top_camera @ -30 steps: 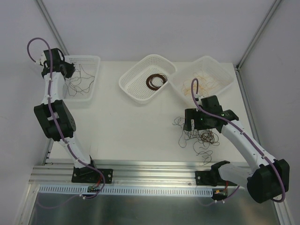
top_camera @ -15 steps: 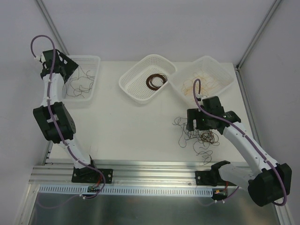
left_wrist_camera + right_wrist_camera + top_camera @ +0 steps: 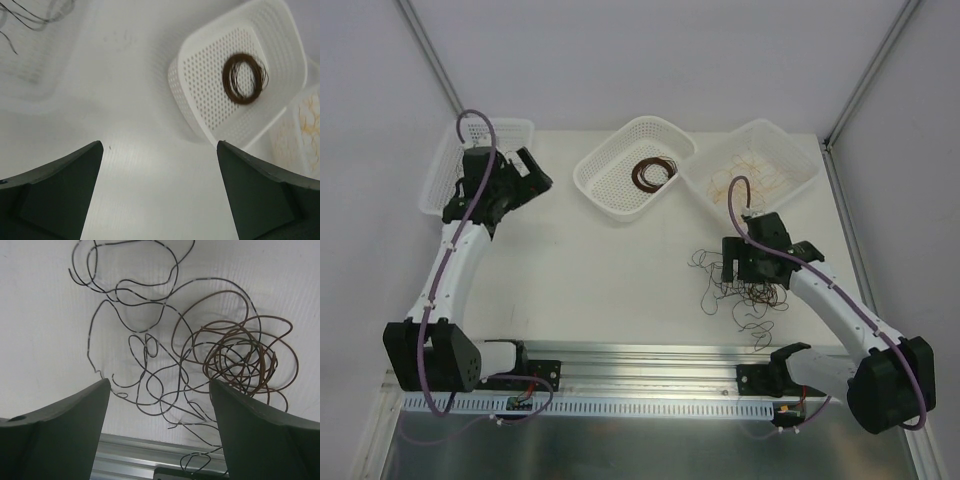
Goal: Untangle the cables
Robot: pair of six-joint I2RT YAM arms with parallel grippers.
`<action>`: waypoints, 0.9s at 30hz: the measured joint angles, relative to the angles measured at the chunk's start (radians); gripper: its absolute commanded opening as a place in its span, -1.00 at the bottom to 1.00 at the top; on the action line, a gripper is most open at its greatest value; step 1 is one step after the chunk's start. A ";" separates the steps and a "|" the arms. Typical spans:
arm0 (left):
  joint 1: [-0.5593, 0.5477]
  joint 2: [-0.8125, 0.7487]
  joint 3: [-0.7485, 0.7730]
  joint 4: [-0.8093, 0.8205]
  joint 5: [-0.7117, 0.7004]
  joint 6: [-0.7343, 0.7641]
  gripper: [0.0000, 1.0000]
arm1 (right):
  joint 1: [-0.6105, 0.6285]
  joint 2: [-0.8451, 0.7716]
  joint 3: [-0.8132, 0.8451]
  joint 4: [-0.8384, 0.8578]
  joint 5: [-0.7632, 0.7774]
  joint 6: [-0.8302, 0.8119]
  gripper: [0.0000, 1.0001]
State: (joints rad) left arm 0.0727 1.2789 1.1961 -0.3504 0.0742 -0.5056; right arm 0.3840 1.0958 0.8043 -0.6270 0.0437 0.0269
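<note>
Peeking through the right wrist cam, the cables (image 3: 220,355) are a springy black-and-brown tangle on the table (image 3: 40,315) below the right gripper (image 3: 159,382), wide open, empty; overhead shows just scribbles. Meanwhile the left gripper (image 3: 159,143) gapes empty near a perforated basket (image 3: 200,107).

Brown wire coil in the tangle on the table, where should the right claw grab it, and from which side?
Take the brown coil at its outer right arc, where several turns bunch together and few black wires seem to cross. It lies flat on the table, so bring the right claw straight down from above, open, straddling that bunch.
</note>
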 measured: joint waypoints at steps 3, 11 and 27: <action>-0.141 -0.071 -0.130 0.002 0.027 0.017 0.98 | 0.000 0.032 -0.043 0.022 0.014 0.033 0.65; -0.406 -0.275 -0.404 -0.026 0.056 0.000 0.98 | 0.024 0.126 -0.159 0.149 0.032 0.114 0.04; -0.565 -0.486 -0.655 -0.030 0.046 -0.096 0.98 | 0.544 0.501 0.177 0.305 -0.007 0.156 -0.47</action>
State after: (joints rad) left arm -0.4923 0.7925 0.5415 -0.3801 0.1204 -0.6018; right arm 0.9283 1.5970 0.9813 -0.3222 0.0364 0.1829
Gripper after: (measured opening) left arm 0.992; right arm 0.197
